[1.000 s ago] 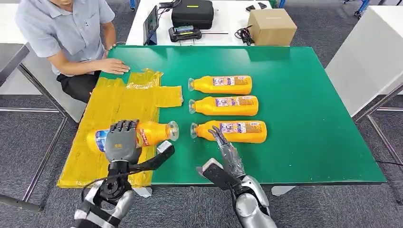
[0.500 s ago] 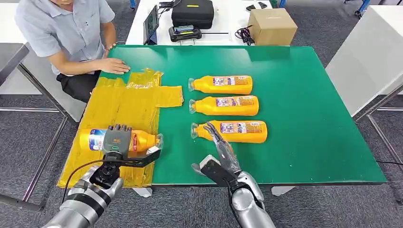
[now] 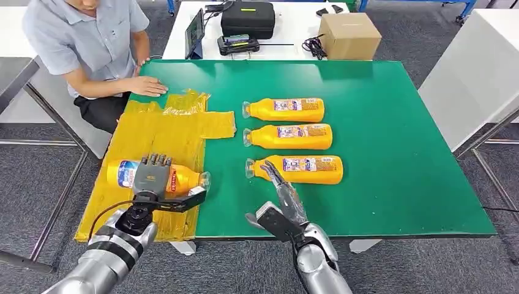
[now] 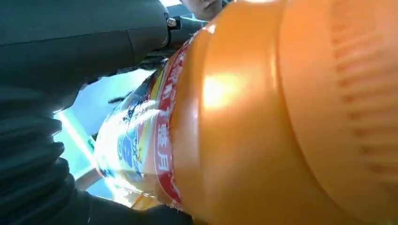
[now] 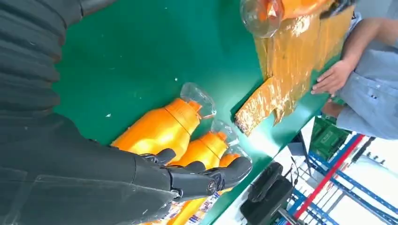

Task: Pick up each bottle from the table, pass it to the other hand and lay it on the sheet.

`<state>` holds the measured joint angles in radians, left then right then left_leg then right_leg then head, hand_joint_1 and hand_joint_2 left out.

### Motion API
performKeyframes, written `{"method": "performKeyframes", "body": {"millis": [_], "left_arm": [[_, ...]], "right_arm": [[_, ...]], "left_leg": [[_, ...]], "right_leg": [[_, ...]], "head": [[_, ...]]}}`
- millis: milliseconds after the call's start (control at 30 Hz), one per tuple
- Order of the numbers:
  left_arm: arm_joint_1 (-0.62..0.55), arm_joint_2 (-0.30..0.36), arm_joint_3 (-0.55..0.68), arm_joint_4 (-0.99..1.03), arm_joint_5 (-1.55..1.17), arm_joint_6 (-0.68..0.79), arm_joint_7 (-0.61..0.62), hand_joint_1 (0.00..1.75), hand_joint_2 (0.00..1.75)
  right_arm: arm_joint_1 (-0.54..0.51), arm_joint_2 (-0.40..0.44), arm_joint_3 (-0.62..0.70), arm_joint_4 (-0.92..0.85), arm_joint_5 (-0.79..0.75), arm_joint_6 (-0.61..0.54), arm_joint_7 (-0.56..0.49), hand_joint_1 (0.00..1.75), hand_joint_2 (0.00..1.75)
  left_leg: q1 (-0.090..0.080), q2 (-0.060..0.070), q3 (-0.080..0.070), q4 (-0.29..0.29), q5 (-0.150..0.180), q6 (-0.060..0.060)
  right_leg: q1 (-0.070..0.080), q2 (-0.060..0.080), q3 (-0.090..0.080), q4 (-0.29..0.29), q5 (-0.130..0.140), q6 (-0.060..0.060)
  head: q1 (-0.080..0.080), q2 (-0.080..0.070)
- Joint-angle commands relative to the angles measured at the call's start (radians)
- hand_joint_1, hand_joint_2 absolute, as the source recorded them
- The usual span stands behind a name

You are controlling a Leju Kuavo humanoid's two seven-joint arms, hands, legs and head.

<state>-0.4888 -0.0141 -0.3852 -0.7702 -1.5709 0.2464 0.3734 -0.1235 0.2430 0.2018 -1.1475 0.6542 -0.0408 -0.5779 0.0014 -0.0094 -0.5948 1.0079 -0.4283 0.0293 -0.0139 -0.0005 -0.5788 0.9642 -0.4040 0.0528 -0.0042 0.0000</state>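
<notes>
My left hand (image 3: 150,182) is open around an orange bottle (image 3: 182,179) lying sideways over the yellow sheet (image 3: 160,131) at the table's left side; its clear cap points toward the table's middle. The left wrist view has the bottle's body (image 4: 263,122) close against the hand (image 4: 70,61). Three more orange bottles lie side by side on the green table (image 3: 392,153): far (image 3: 284,109), middle (image 3: 289,136) and near (image 3: 297,169). My right hand (image 3: 283,197) hovers at the front edge just before the near bottle (image 5: 159,129), fingers (image 5: 206,178) stretched out, holding nothing.
A person sits at the far left with a hand (image 3: 145,85) resting on the table by the sheet's far end. Behind the green table, a white table carries a black bag (image 3: 248,16), a cardboard box (image 3: 349,34) and a tablet (image 3: 194,32).
My left hand lowered the bottle onto the sheet, and its grip opened. The right hand shifted a little to the left.
</notes>
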Motion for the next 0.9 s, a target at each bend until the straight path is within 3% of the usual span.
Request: {"method": "performKeyframes", "body": {"millis": [33,600,767,900], "left_arm": [[-0.027,-0.100,0.248,0.082,0.000,-0.140,-0.043,0.00,1.75],[-0.047,-0.110,0.282,0.120,0.000,-0.149,-0.066,0.00,1.75],[-0.022,-0.120,0.216,0.013,0.000,0.013,-0.108,0.00,1.75],[0.009,-0.127,0.214,-0.102,0.000,0.034,-0.157,0.00,1.75]], "right_arm": [[-0.056,0.009,-0.028,0.081,-0.010,0.007,-0.006,0.00,1.75],[-0.064,0.011,-0.040,0.088,-0.016,0.015,-0.012,0.00,1.75],[-0.059,0.010,-0.037,0.089,-0.006,0.010,-0.014,0.00,1.75],[-0.053,0.009,-0.011,0.067,-0.003,0.014,-0.014,0.00,1.75]], "left_leg": [[0.001,0.002,0.001,0.000,-0.001,-0.001],[0.000,0.001,0.003,-0.001,0.000,-0.001],[0.000,0.001,0.003,0.000,0.000,-0.001],[0.001,0.000,0.000,0.001,-0.001,-0.001]], "right_leg": [[0.001,0.001,0.001,0.000,0.000,-0.001],[0.000,0.000,0.002,0.000,0.000,-0.001],[0.000,0.000,0.003,-0.001,0.000,-0.002],[0.001,0.000,0.000,0.000,0.000,-0.001]], "head": [[0.000,0.000],[0.000,0.000],[0.000,0.000],[0.000,0.000]]}}
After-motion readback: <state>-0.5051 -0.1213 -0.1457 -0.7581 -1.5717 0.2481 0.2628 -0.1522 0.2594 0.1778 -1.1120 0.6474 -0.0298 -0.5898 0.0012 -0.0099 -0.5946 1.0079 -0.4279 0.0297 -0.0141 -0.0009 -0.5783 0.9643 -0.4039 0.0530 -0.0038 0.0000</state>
